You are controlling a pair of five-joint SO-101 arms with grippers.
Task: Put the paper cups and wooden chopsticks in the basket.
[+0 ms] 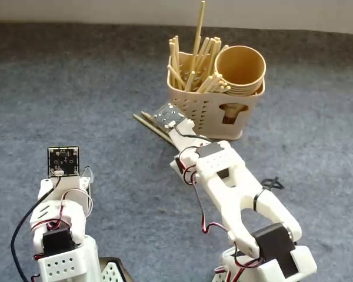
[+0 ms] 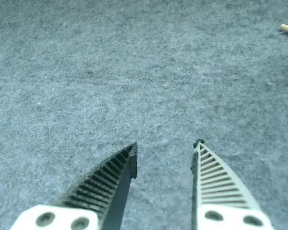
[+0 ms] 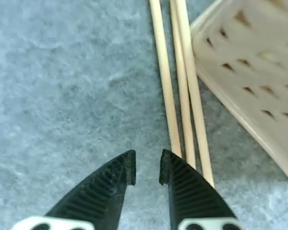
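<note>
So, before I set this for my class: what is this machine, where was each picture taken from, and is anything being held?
These are two small robot arms on a grey carpeted surface. The high view looks down on both; each wrist view looks out along one arm's own fingers. A cream plastic basket with cut-out holes already holds stacked tan paper cups and many wooden chopsticks. Three loose wooden chopsticks lie on the carpet beside it. The right arm's fingers sit close by them, slightly apart, holding nothing. The left arm's fingers stand open over bare carpet.
</note>
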